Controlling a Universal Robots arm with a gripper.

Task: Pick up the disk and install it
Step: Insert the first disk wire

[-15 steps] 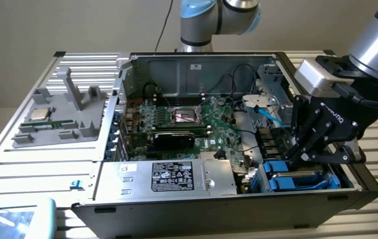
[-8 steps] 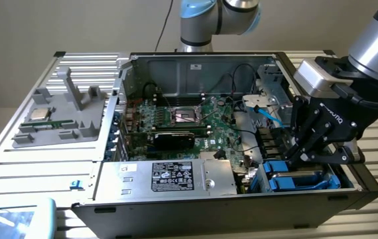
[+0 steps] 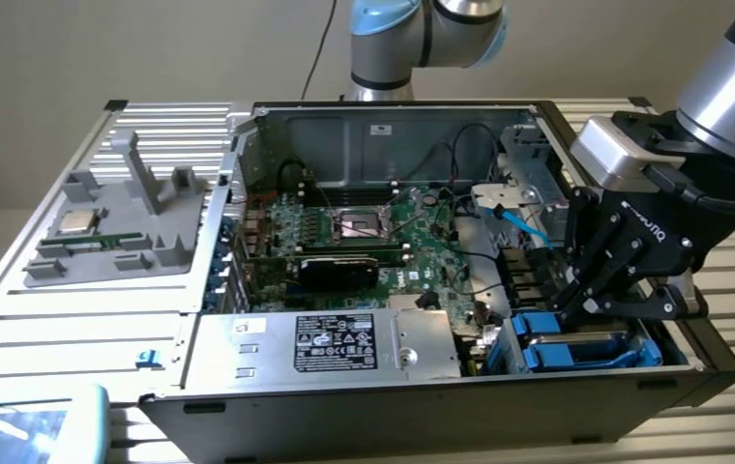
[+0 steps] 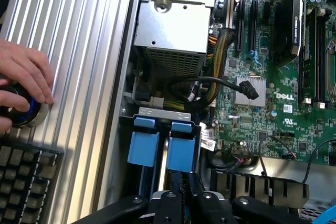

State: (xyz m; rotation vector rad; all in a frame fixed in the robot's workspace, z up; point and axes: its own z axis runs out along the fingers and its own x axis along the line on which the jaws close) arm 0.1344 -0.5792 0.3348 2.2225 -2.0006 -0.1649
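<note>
Blue carrier frames fill the drive bay (image 3: 658,340) at the exterior view's right, near corner of the open computer case (image 3: 341,396). I see my gripper (image 3: 600,307) lowered there, hiding the disk (image 3: 574,350); "ROBOTIQ" reads on its side. At the wrist, my fingers pinch narrowly on the disk (image 4: 181,150) standing in its slot. "DELL" marks the motherboard (image 4: 262,103). A hand (image 4: 23,80) rests on a knob (image 4: 26,111).
</note>
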